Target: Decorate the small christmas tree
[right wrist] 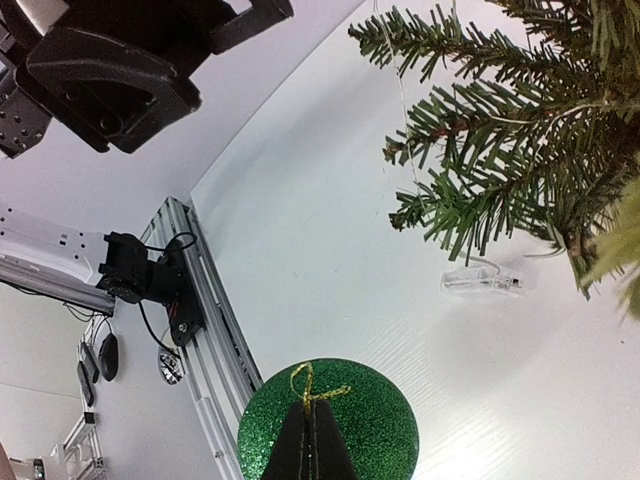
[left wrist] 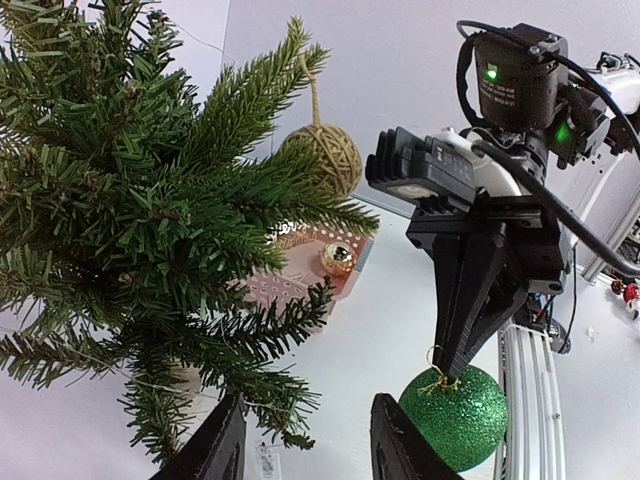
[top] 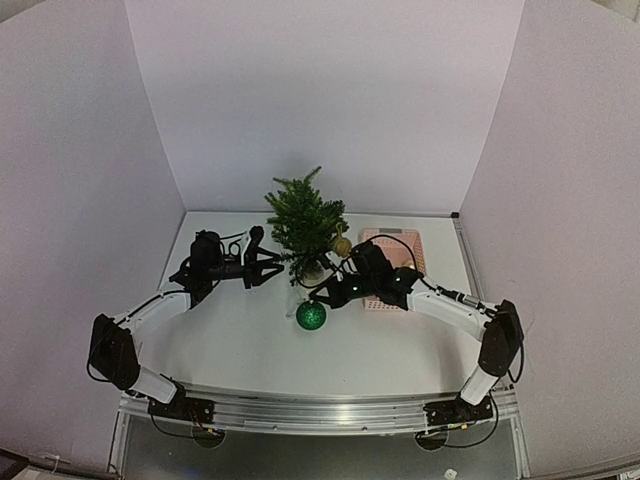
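Step in hand, as I judge it: hanging ornament 2. My right claw [left wrist: 450, 362] is pinched shut on the gold loop [right wrist: 305, 380] of a green ball [top: 311, 315], which dangles under it just in front of the tree [top: 305, 222]. The tree stands upright at the back centre of the table [top: 240, 340], left of the basket [top: 400, 250]. 1 twine ball [left wrist: 322, 160] hangs on a right-side branch. My left claw [left wrist: 305, 445] is part open and empty, level with the lowest branches.

Next move calls for: raise the loop over a free branch tip, slide it on, release. The left claw could steady the tree.

Unclear:
- whether the green ball touches the table
- tree base, mostly hidden by needles
- whether my left jaws brush needles
- basket contents beyond 1 gold bauble [left wrist: 337, 258]
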`<state>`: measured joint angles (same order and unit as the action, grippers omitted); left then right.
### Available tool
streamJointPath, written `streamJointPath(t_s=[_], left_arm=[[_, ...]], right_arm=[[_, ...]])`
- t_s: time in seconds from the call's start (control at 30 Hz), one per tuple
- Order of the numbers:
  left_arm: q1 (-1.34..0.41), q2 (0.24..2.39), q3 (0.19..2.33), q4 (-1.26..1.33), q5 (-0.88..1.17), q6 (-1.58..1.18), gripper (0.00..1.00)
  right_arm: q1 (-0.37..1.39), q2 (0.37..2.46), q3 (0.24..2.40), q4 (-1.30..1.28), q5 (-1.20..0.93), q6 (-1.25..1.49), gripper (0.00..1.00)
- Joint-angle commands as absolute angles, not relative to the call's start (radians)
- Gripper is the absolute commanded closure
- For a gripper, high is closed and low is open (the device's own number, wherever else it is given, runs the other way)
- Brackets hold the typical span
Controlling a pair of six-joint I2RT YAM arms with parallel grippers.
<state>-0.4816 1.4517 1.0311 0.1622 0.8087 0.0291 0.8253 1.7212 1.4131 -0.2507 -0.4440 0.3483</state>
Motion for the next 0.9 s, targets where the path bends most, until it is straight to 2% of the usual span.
streamJointPath(t_s=[0.0,0.33,0.7,0.87], left_arm=[[-0.482,1.434,1.013,0.225,0.828,0.015,0.57],[-0.482,1.420,1.020,0.228,0.821,0.022,0.57],[-0.482,1.418,1.026,0.225,0.816,0.031,0.57],[-0.482,1.413,1.026,0.223,0.813,0.032,0.57]], right_arm=[[0.815,1.635,1.341,-0.130,-0.436,0.415,1.00],[0.806,1.607,1.324,-0.066,-0.476,0.455,1.00],[0.712,1.590,1.489,-0.074,-0.601,0.561,1.00],[0.684,1.631,1.536,-0.152,-0.618,0.541,1.00]])
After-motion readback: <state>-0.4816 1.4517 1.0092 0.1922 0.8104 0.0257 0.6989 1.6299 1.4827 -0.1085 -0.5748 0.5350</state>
